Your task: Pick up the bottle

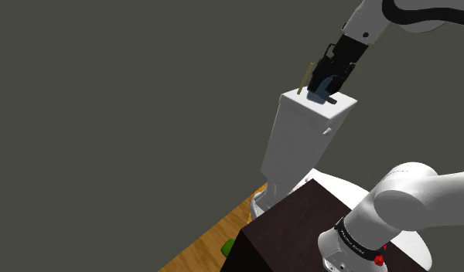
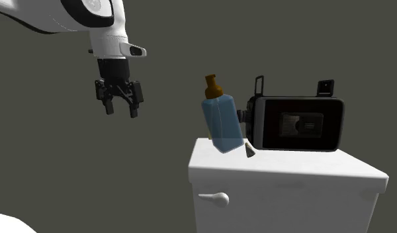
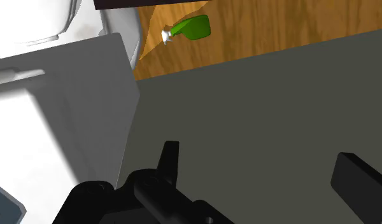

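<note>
The bottle (image 2: 223, 126) had a clear blue, flat-sided body and a round brown cap. It stood tilted on the lid of the white tank (image 2: 283, 198), its cap leaning toward the second exterior view's left. Just beside it, on that view's right, sat a black boxy camera (image 2: 298, 124) with a glossy face. A small pale cone (image 2: 249, 151) lay at the bottle's foot, between the two. My gripper (image 2: 120, 111) hung in the air off the tank, at that view's left and apart from the bottle — its fingers spread, holding nothing. In the wrist view the tank's smooth white side ran beside my gripper, and on the wooden floor (image 3: 279, 38) lay a green bottle (image 3: 191, 28) with a white nozzle.
</note>
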Available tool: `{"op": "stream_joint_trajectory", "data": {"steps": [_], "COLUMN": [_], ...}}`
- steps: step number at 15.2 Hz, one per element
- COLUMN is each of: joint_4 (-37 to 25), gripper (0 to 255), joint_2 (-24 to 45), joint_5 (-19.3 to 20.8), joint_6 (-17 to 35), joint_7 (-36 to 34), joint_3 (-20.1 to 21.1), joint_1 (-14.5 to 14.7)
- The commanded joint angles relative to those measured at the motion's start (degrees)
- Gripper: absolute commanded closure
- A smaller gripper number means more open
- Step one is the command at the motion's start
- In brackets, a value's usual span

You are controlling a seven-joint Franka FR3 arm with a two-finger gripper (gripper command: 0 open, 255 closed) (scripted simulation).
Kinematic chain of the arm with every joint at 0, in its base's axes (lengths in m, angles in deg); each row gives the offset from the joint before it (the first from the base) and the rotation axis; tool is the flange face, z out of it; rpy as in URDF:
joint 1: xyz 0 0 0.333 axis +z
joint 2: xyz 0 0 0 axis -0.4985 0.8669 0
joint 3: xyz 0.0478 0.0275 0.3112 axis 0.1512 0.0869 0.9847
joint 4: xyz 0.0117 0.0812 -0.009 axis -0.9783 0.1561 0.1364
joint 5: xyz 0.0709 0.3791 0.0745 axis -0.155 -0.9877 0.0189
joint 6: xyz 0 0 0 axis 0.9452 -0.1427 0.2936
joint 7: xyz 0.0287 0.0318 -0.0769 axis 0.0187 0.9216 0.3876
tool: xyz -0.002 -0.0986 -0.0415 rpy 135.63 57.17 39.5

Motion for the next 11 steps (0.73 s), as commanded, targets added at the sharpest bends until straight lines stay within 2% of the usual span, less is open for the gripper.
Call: {"op": "stream_joint_trajectory", "data": {"steps": [1, 11], "joint_4": [0.00, -21.66], "gripper": [0, 0], "joint_2": [0.00, 16.39], "joint_5": [0.00, 6.37], "joint_6": [0.00, -9.82], "joint_7": [0.00, 8.35], "joint_3": [0.00, -7.50], "joint_1": [0.00, -3.29]}}
